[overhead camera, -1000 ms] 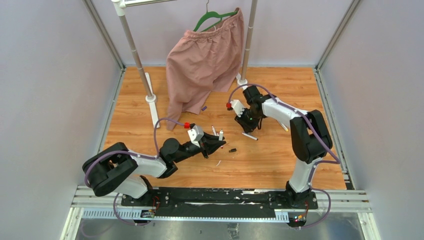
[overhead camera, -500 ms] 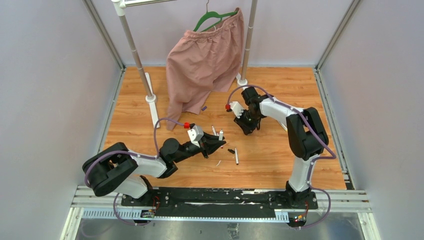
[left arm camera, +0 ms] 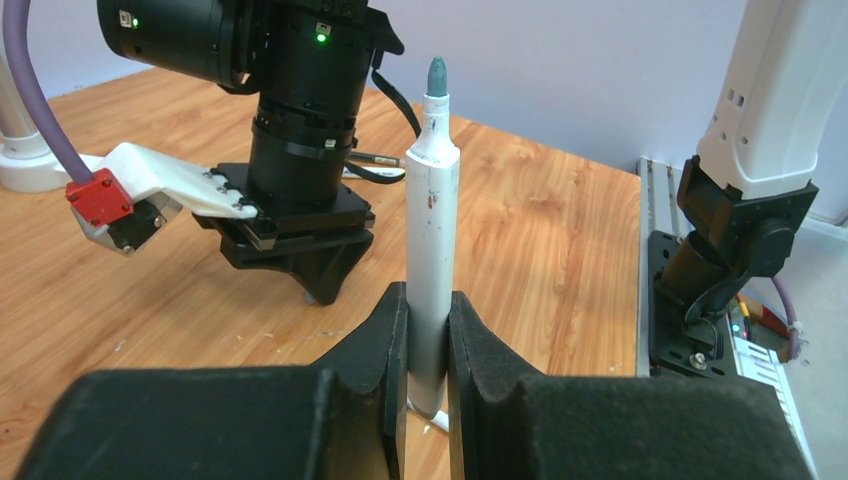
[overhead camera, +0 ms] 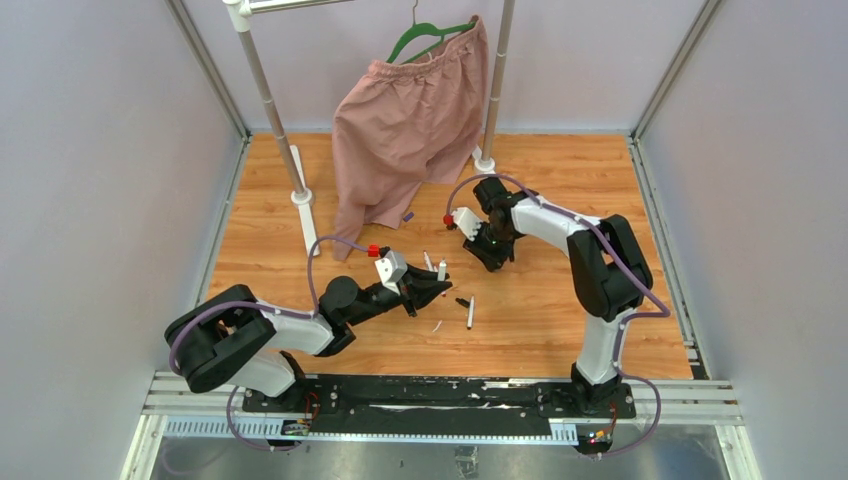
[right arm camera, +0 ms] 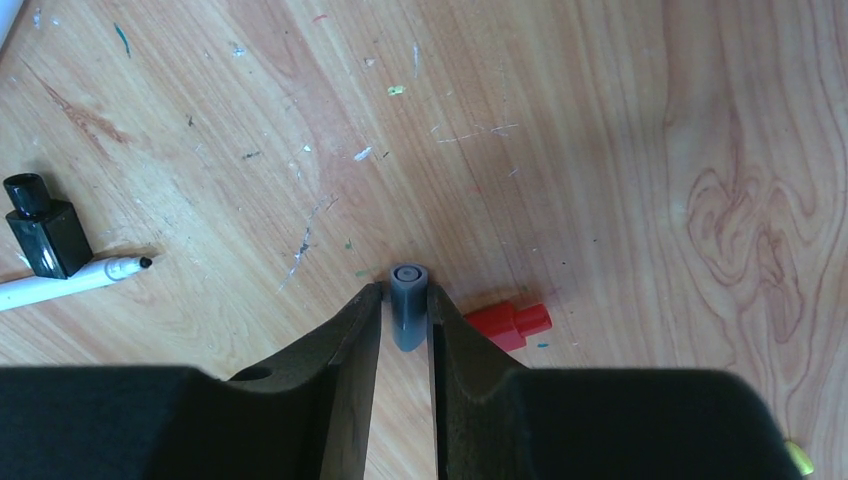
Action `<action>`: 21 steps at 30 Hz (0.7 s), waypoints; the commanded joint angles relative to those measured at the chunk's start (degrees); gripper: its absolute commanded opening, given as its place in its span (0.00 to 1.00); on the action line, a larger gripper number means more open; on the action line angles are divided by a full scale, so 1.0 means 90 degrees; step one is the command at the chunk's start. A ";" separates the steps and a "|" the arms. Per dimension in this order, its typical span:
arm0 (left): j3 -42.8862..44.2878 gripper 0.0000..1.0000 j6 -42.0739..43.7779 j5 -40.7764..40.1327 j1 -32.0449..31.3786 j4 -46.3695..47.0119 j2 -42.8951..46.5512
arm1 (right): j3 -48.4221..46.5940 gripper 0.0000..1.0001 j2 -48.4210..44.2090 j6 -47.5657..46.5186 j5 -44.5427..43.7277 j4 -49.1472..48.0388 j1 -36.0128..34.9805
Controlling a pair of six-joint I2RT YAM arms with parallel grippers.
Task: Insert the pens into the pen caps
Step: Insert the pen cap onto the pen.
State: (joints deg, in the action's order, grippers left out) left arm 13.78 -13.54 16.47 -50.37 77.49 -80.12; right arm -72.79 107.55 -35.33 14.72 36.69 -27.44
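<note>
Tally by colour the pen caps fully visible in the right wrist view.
grey cap: 1
red cap: 1
black cap: 1
Total: 3

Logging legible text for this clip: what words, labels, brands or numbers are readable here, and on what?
No text can be read in any view.
Small pale labels by the green lights on the right arm's black housing: too small to read.
White pen, grey cap, red cap, black cap: no print visible.
</note>
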 commanded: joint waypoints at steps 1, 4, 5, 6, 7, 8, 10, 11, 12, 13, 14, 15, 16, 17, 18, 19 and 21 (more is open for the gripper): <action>-0.0046 0.00 0.0037 0.0049 0.0020 0.0213 -0.0063 | -0.0070 0.28 0.0242 -0.0099 -0.0318 0.0460 -0.0203; -0.0035 0.00 0.0031 0.0053 0.0022 0.0218 -0.0082 | -0.0118 0.29 0.0325 -0.0125 -0.0411 0.0553 -0.0310; -0.0033 0.00 0.0030 0.0047 0.0021 0.0218 -0.0075 | -0.0137 0.29 0.0366 -0.0128 -0.0451 0.0577 -0.0347; -0.0032 0.00 0.0030 0.0047 0.0020 0.0218 -0.0078 | -0.0157 0.29 0.0408 -0.0136 -0.0491 0.0618 -0.0373; -0.0036 0.00 0.0030 0.0046 0.0020 0.0218 -0.0081 | -0.0185 0.29 0.0437 -0.0137 -0.0531 0.0663 -0.0395; -0.0037 0.00 0.0030 0.0048 0.0020 0.0215 -0.0075 | -0.0213 0.30 0.0471 -0.0137 -0.0542 0.0710 -0.0411; -0.0032 0.00 0.0030 0.0045 0.0020 0.0218 -0.0082 | -0.0254 0.30 0.0535 -0.0138 -0.0545 0.0793 -0.0431; -0.0035 0.00 0.0030 0.0048 0.0020 0.0215 -0.0081 | -0.0263 0.30 0.0572 -0.0144 -0.0540 0.0840 -0.0437; -0.0035 0.00 0.0030 0.0054 0.0020 0.0217 -0.0085 | -0.0275 0.31 0.0607 -0.0147 -0.0542 0.0874 -0.0445; -0.0036 0.00 0.0030 0.0055 0.0025 0.0218 -0.0086 | -0.0296 0.31 0.0638 -0.0152 -0.0546 0.0915 -0.0438; -0.0037 0.00 0.0035 0.0055 0.0021 0.0218 -0.0079 | -0.0313 0.31 0.0680 -0.0156 -0.0550 0.0943 -0.0446; -0.0037 0.00 0.0030 0.0055 0.0020 0.0218 -0.0077 | -0.0328 0.31 0.0731 -0.0156 -0.0545 0.0982 -0.0451; -0.0037 0.00 0.0030 0.0055 0.0020 0.0225 -0.0079 | -0.0343 0.32 0.0763 -0.0164 -0.0541 0.1012 -0.0458; -0.0035 0.00 0.0030 0.0055 0.0020 0.0227 -0.0082 | -0.0356 0.32 0.0794 -0.0167 -0.0534 0.1038 -0.0470; -0.0032 0.00 0.0030 0.0055 0.0020 0.0227 -0.0080 | -0.0359 0.32 0.0819 -0.0166 -0.0540 0.1056 -0.0471; -0.0040 0.00 0.0030 0.0055 0.0022 0.0227 -0.0080 | -0.0364 0.32 0.0844 -0.0171 -0.0533 0.1078 -0.0482; -0.0045 0.00 0.0030 0.0060 0.0021 0.0231 -0.0077 | -0.0369 0.30 0.0879 -0.0176 -0.0492 0.1112 -0.0491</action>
State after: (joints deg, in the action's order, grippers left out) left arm 13.78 -13.54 16.49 -50.37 77.52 -80.23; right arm -77.60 111.20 -36.10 9.76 42.72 -30.68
